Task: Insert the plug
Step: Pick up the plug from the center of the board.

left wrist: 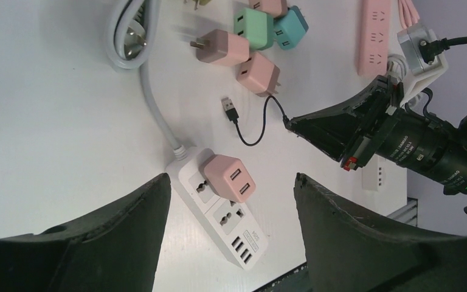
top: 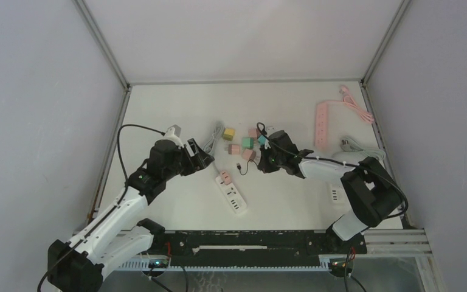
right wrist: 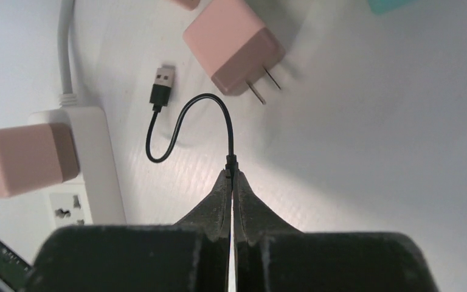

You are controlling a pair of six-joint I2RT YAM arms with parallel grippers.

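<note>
One USB plug [right wrist: 163,79] just ahead of R tool [right wrist: 231,174], cable [right wrist: 221,114] pinched inside.

The table [left wrist: 48,121] is plain white. The power strip [left wrist: 226,218] and its cord [left wrist: 154,104] are white, and the charger [left wrist: 230,177] plugged into it is pink. Three loose chargers [left wrist: 222,48] are dusty pink. A fourth one [left wrist: 253,27] is mint green, a fifth [left wrist: 290,28] is teal, and a small block [top: 228,133] is yellow. The thin cable [right wrist: 230,131] is black, and so is the right gripper [right wrist: 231,175]. The second strip [left wrist: 374,33] is pale pink.
</note>
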